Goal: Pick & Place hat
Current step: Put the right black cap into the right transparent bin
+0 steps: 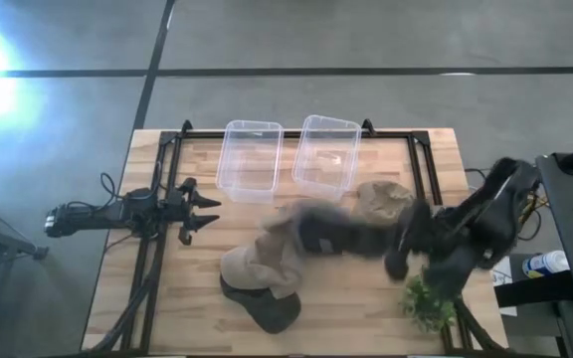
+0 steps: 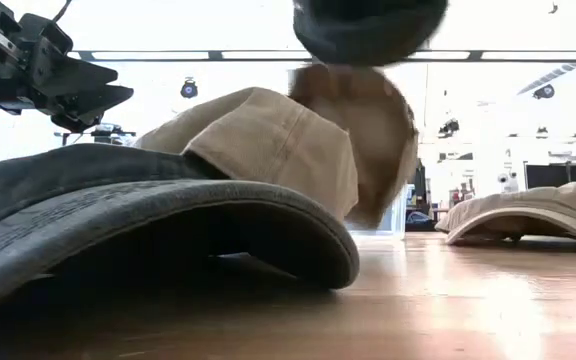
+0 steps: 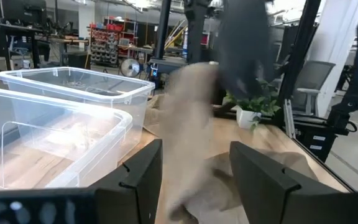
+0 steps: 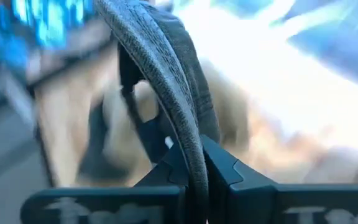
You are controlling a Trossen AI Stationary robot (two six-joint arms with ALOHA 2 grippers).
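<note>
Progress looks partial: the right gripper [image 4: 194,163] has its fingers pinched tight on the brim of a dark hat [image 1: 318,231], carried in the air above mid-table, short of the two clear bins [image 1: 251,157] at the far edge, which appear to hold no hat yet. Tan hats [image 1: 257,267] and another dark cap [image 1: 272,310] lie on the wooden table [image 1: 157,323], so more seems left. The left gripper [image 1: 195,212] waits, fingers spread and empty, at the table's left. Beyond is a workshop with a potted plant [image 1: 428,300].

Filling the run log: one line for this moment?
right gripper: shut on dark hat, mid-air | left gripper: open, waiting table-left | bins: hatless
</note>
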